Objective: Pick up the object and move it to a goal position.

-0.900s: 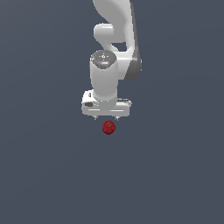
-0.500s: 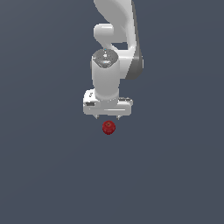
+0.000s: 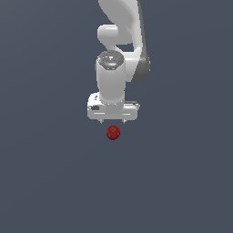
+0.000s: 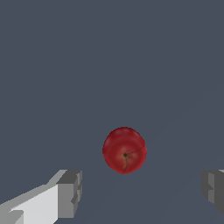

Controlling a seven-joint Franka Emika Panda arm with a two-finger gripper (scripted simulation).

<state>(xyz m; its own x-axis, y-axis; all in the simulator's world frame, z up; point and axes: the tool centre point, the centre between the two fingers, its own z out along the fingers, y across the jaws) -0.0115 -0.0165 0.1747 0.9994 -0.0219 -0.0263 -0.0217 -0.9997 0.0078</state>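
The object is a small dark red apple point(image 3: 113, 132) with a dimple on top, lying on the flat grey surface. It also shows in the wrist view point(image 4: 124, 150), with a dark stem mark. My white gripper point(image 3: 113, 122) hangs just above and behind it in the exterior view, much wider than the apple. In the wrist view the two grey fingertips point(image 4: 70, 193) stand far apart, with the apple seen between and beyond them, untouched. The gripper is open and empty.
The plain dark grey surface point(image 3: 54, 182) fills both views. The white arm point(image 3: 120, 41) rises to the top of the exterior view. No other object or marker shows.
The gripper has shifted slightly to the right in the exterior view, with about the same gap above the apple. The apple has not moved.
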